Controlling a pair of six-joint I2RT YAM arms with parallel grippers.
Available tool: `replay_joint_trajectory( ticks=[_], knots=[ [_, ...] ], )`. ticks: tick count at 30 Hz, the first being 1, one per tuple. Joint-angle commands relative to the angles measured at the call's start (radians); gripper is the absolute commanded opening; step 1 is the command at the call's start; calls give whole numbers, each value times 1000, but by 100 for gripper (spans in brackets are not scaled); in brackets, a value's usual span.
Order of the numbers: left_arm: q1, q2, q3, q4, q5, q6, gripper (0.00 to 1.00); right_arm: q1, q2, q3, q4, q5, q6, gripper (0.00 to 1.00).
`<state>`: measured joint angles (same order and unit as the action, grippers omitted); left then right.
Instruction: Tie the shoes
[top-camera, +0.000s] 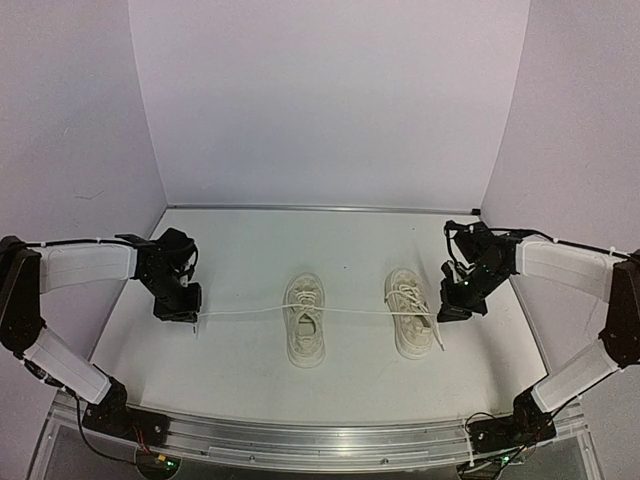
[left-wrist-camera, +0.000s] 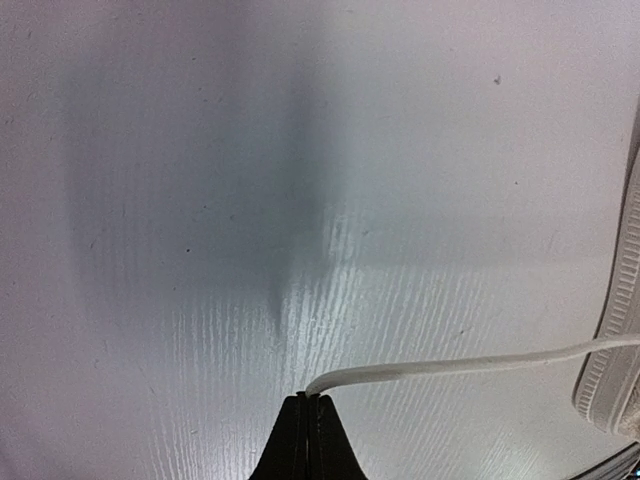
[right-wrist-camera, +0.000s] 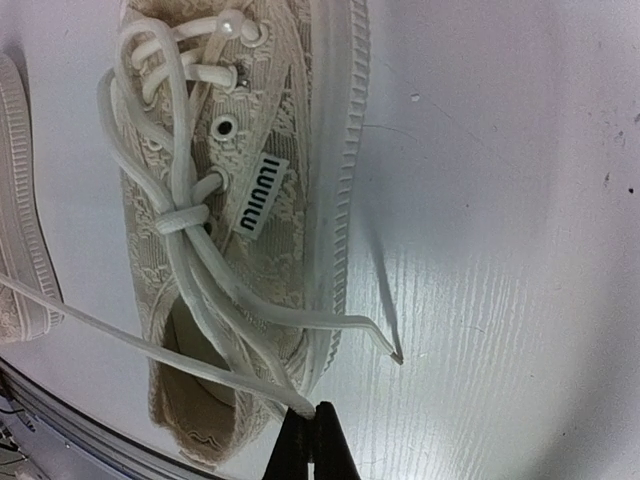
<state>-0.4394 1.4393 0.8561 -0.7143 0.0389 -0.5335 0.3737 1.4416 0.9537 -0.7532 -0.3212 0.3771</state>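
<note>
Two cream-white shoes stand side by side mid-table, the left shoe (top-camera: 305, 322) and the right shoe (top-camera: 410, 312). The left shoe's thin white lace (top-camera: 250, 313) is stretched taut sideways from both ends. My left gripper (top-camera: 190, 316) is shut on its left end, with the lace (left-wrist-camera: 470, 365) bending out of the closed tips of the left gripper (left-wrist-camera: 308, 397) toward a ribbed sole (left-wrist-camera: 615, 360). My right gripper (top-camera: 447, 312) is shut on the other end (right-wrist-camera: 150, 345), which crosses the right shoe's (right-wrist-camera: 270, 120) opening. That shoe's laces show a knot (right-wrist-camera: 182, 216) and a loose end (right-wrist-camera: 385, 345).
Pale walls (top-camera: 320, 100) close in the white table (top-camera: 240, 250) at the back and both sides. A metal rail (top-camera: 320, 442) with the arm bases runs along the near edge. The right gripper (right-wrist-camera: 312, 410) hovers just beside the right shoe's middle.
</note>
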Motion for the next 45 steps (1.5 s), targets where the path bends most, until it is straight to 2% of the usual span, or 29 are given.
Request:
replay_joint_trajectory(
  ticks=[1,3,4,5,6,7,8,9,10,11,16,20,25,27,30,32,36,39,45],
  knots=[
    [-35,9,62,7,67,118,0,-6,26,77,2,-64,-63,0],
    [-69,27,85,-17,33,134,0,-7,35,97,1,-75,-70,1],
    [-76,37,99,-30,30,137,1,-7,39,105,-1,-76,-74,5],
    [-77,50,112,-47,32,137,9,-7,41,115,-10,-76,-78,12],
    [-78,56,129,-65,34,137,23,-6,40,130,-24,-75,-81,25],
    [-78,53,152,-81,36,139,40,-6,35,146,-41,-71,-84,43],
    [-78,39,169,-88,33,145,64,-6,20,166,-55,-56,-87,55],
    [-78,21,186,-90,20,152,81,-6,6,197,-75,-39,-89,66],
    [-78,-3,200,-91,5,159,94,-7,-10,228,-90,-20,-94,71],
    [-78,-24,218,-90,-11,171,99,-7,-24,252,-99,-13,-103,74],
    [-80,-26,314,-89,-95,233,100,-6,-31,349,-97,-104,-159,82],
    [-82,-60,346,8,-151,235,100,-5,-20,372,-33,-190,-174,84],
    [-82,-115,337,153,-75,318,100,48,45,370,48,-284,-186,80],
    [-82,-98,332,185,30,379,99,107,79,360,82,-279,-189,78],
    [-83,-6,368,91,226,508,100,185,140,336,144,-269,-191,75],
    [-87,62,367,48,275,559,99,214,191,325,179,-263,-195,73],
    [-141,101,325,113,261,662,100,242,288,338,232,-274,-191,68],
    [-185,182,356,122,261,742,99,246,328,359,259,-294,-166,65],
    [-217,322,390,175,321,920,87,246,348,364,294,-325,-113,64]
  ],
)
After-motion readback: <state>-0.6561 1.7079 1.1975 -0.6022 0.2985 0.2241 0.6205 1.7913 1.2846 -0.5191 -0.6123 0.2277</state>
